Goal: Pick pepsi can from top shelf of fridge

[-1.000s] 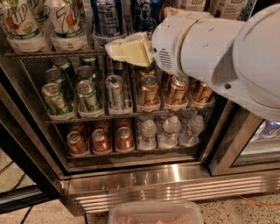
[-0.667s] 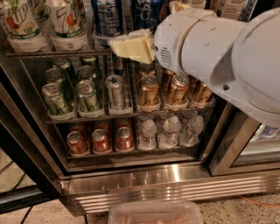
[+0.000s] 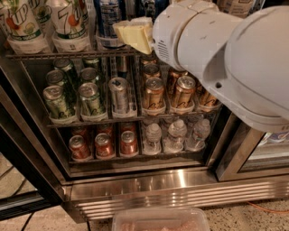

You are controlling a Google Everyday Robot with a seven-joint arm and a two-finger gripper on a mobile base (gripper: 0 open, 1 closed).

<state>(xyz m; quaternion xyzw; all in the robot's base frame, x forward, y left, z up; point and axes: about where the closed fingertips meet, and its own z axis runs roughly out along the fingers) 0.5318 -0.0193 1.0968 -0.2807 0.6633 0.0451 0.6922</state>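
The fridge (image 3: 149, 187) stands open in front of me, with a steel frame and wire racks. The top shelf (image 3: 67, 54) is the wire rack across the top of the view. A dark blue can (image 3: 148, 7), probably the pepsi can, stands on it at the top edge, mostly hidden, its logo not visible. My gripper (image 3: 133, 34), pale yellow at the end of the big white arm (image 3: 212, 49), reaches in over the shelf's front rail. It is just below and left of the dark blue can, beside a blue-and-white can (image 3: 109, 18).
7UP bottles (image 3: 67, 22) stand on the top shelf at the left. Below are green cans (image 3: 90, 97), a silver can (image 3: 119, 92) and bronze cans (image 3: 154, 92). Lower still are red cans (image 3: 104, 144) and water bottles (image 3: 176, 133). A clear tub (image 3: 158, 220) sits at the bottom edge.
The gripper and arm have moved upward, from level with the top shelf's rail to above it, closer to the cans on the top shelf.
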